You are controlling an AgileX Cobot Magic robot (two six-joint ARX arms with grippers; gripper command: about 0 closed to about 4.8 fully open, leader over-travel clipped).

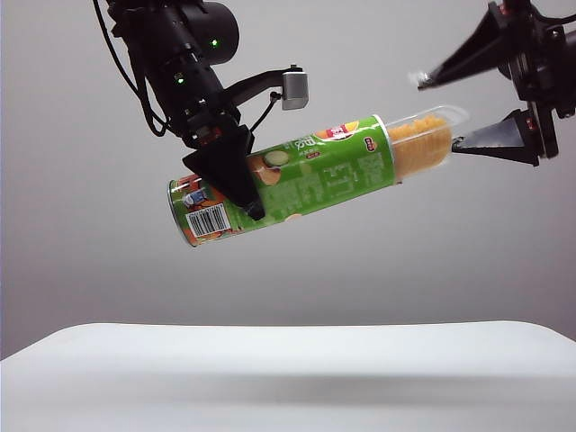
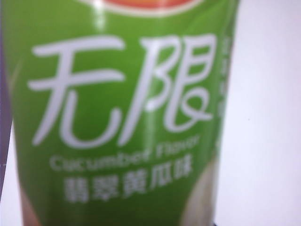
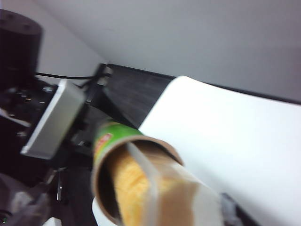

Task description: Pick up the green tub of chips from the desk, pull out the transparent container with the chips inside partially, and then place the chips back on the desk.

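Your left hand (image 1: 236, 180) grasps the tilted can (image 1: 297, 175) at centre frame; right hand (image 1: 454, 110), upper right, is released, so the protruding tray (image 1: 430, 135) could slide out over the desk (image 1: 288, 369).

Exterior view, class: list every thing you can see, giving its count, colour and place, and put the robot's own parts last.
Cylindrical chip tub: one, bright green, held tilted in the air above the desk.
Thin plastic container: one, transparent, sticking partly out of the tub's raised end.
Curved chips: one stack, golden-orange, inside the container.
Smooth desk: one, white, below.
Left gripper: one, black, clamped around the tub.
Right gripper: one, black, jaws spread either side of the container's end.
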